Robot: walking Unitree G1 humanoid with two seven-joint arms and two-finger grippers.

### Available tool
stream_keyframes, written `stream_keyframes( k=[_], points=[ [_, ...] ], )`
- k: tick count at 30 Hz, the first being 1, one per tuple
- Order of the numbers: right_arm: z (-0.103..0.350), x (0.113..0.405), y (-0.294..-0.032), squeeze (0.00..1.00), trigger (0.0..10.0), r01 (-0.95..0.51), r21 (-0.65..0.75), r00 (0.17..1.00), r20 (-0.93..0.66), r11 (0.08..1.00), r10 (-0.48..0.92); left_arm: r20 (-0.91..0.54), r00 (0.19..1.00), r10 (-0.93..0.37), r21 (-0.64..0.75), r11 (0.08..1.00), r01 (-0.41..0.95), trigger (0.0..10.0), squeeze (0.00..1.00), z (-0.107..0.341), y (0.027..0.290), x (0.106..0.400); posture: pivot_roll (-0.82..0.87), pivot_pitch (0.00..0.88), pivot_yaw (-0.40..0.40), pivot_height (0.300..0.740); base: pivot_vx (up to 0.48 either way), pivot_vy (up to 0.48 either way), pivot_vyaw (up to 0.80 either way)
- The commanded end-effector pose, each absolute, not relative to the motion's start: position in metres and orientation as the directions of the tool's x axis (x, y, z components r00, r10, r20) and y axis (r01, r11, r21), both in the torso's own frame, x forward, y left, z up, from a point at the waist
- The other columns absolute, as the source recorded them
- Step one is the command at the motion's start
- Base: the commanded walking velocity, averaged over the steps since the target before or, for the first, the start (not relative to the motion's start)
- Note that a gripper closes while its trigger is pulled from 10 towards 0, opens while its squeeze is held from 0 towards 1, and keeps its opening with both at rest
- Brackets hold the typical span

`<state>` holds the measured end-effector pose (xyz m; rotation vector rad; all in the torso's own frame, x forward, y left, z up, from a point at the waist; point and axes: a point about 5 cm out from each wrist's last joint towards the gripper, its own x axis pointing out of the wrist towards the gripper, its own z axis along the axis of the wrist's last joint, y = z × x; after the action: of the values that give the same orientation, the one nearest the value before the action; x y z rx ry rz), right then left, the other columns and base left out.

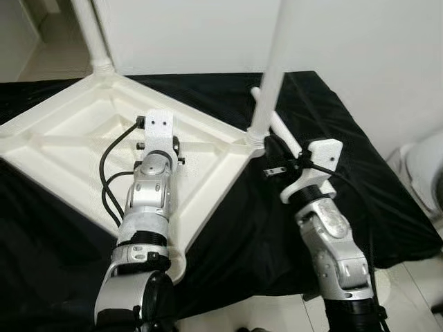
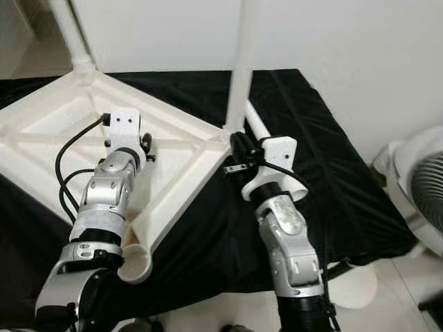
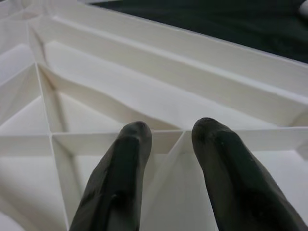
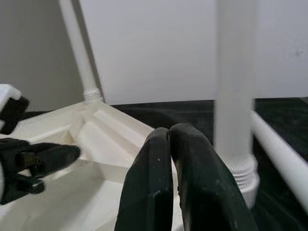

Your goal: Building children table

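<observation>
The white plastic tabletop lies upside down on a black cloth, ribbed underside up. One white leg stands upright in its far corner and a second leg in its right corner. A third leg lies loose on the cloth behind that corner. My left gripper hovers over the ribs inside the tabletop, open, with a rib junction below the gap. My right gripper sits just beside the base of the right corner leg, shut, with nothing seen between its fingers.
The black cloth covers a low surface that ends near my body and drops off on the right. A white fan stands on the floor at the right. A white wall rises close behind. The tabletop's near corner socket lies just short of the cloth's front.
</observation>
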<state>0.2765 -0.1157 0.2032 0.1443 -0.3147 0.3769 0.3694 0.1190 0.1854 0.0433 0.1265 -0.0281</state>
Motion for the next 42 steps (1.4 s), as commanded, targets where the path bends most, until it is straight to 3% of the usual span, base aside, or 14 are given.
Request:
stream_keyframes(
  k=[1,12,13,17,22,29,32,37,40,42],
  points=[
    [0.2,0.275,-0.115,0.0,10.0,-0.386,0.078,0.883,0.32,0.919,0.344,-0.134,0.988,-0.075,0.012,0.997,0.077,10.0,0.0,0.181,0.109,0.365,0.05,0.037,-0.006,0.74,0.0,0.0,0.0],
    [0.199,0.276,-0.115,0.0,10.0,-0.385,0.074,0.883,0.319,0.92,0.344,-0.094,0.991,-0.093,-0.052,0.995,0.089,10.0,0.0,0.174,0.134,0.357,0.05,0.022,-0.01,0.74,0.0,0.0,0.0],
    [0.197,0.277,-0.114,0.0,10.0,-0.383,0.073,0.885,0.315,0.921,0.343,0.003,0.997,-0.081,-0.064,0.995,0.081,10.0,0.0,0.176,0.151,0.349,0.05,0.019,-0.01,0.74,0.0,0.0,0.0],
    [0.196,0.277,-0.114,0.0,10.0,-0.383,0.073,0.886,0.313,0.921,0.343,0.057,0.995,-0.078,-0.052,0.995,0.081,10.0,0.0,0.179,0.159,0.345,0.05,0.019,-0.01,0.74,0.0,0.0,0.0],
    [0.188,0.278,-0.119,0.0,10.0,-0.374,0.065,0.895,0.287,0.925,0.341,0.062,0.978,-0.2,0.121,0.974,0.191,10.0,0.0,0.177,0.193,0.335,0.06,0.011,-0.019,0.74,0.0,0.0,0.0],
    [0.172,0.278,-0.134,0.0,10.0,-0.307,0.034,0.929,0.23,0.951,0.292,0.0,0.936,-0.351,0.269,0.902,0.338,10.0,0.0,0.166,0.203,0.325,0.07,0.01,-0.019,0.74,0.0,0.0,0.0],
    [0.161,0.276,-0.148,0.0,10.0,-0.245,0.022,0.952,0.196,0.969,0.236,-0.107,0.849,-0.517,0.302,0.797,0.523,10.0,0.0,0.151,0.208,0.307,0.07,0.012,-0.015,0.74,0.0,0.0,0.0],
    [0.158,0.275,-0.152,0.0,10.0,-0.231,0.019,0.956,0.191,0.973,0.224,-0.139,0.79,-0.597,0.296,0.737,0.608,10.0,0.0,0.147,0.21,0.297,0.07,0.012,-0.012,0.74,0.0,0.0,0.0],
    [0.157,0.275,-0.155,0.0,10.0,-0.226,0.017,0.957,0.19,0.974,0.219,-0.248,0.658,-0.711,0.274,0.6,0.751,10.0,0.0,0.136,0.212,0.281,0.07,0.012,-0.01,0.74,0.0,0.0,0.0],
    [0.157,0.275,-0.155,0.0,10.0,-0.227,0.016,0.957,0.19,0.974,0.22,-0.274,0.639,-0.719,0.276,0.577,0.769,10.0,0.0,0.133,0.213,0.279,0.07,0.012,-0.01,0.74,0.0,0.0,0.0]
  ],
)
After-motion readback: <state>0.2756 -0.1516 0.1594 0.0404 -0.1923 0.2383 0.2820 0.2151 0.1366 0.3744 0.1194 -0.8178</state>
